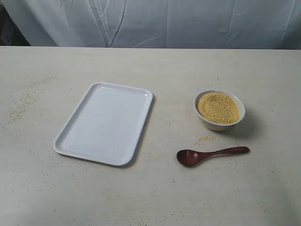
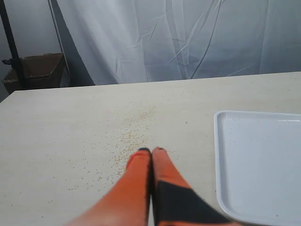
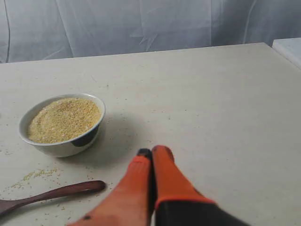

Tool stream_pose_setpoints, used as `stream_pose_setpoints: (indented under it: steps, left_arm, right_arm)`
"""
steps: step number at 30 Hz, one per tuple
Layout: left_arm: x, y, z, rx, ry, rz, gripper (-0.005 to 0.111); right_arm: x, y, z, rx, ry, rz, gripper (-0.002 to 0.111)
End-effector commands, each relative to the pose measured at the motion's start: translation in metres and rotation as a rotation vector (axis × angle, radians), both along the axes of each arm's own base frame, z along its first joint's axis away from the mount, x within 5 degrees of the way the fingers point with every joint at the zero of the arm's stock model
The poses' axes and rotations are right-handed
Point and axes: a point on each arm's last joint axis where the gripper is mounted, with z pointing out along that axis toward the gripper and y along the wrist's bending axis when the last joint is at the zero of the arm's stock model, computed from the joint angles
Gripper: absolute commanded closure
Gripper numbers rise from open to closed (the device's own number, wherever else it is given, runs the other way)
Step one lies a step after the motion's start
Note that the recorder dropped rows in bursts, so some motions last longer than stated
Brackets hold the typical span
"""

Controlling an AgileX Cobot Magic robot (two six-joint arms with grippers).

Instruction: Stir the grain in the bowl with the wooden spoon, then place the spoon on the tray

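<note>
Pale table (image 1: 155, 66) is backed along its far edge by a creased white sheet (image 1: 197, 21). A cardboard box (image 2: 40, 70) is seen beyond one corner.

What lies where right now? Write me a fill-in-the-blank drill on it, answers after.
1. The grain sits in the white ____.
2. The wooden spoon lies on the ____, outside the tray.
3. Open or shut: the left gripper and the right gripper are both ____.
Missing words: bowl; table; shut.
</note>
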Motion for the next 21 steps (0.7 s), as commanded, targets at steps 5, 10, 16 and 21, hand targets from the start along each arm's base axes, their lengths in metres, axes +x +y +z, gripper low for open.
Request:
stream_pose_setpoints:
  steps: [5,10,16,21]
  left_arm:
    - [0.000,0.000,0.001,-0.002,-0.014,-0.004,0.107]
    - [0.000,0.000,0.001,-0.002,-0.014,-0.004,0.107]
    - [0.000,0.000,0.001,-0.002,-0.014,-0.004,0.107]
    - [0.000,0.000,0.001,-0.002,-0.014,-0.004,0.107]
  right_arm:
    - [0.003,0.001,0.018,-0.025,-0.222,0.015,0.108]
    - [0.002,0.002,0.040,-0.029,-0.463,0.026,0.108]
    - [0.000,0.003,0.048,-0.030,-0.549,0.030,0.108]
    - [-0.002,0.003,0.055,-0.079,-0.630,0.032,0.108]
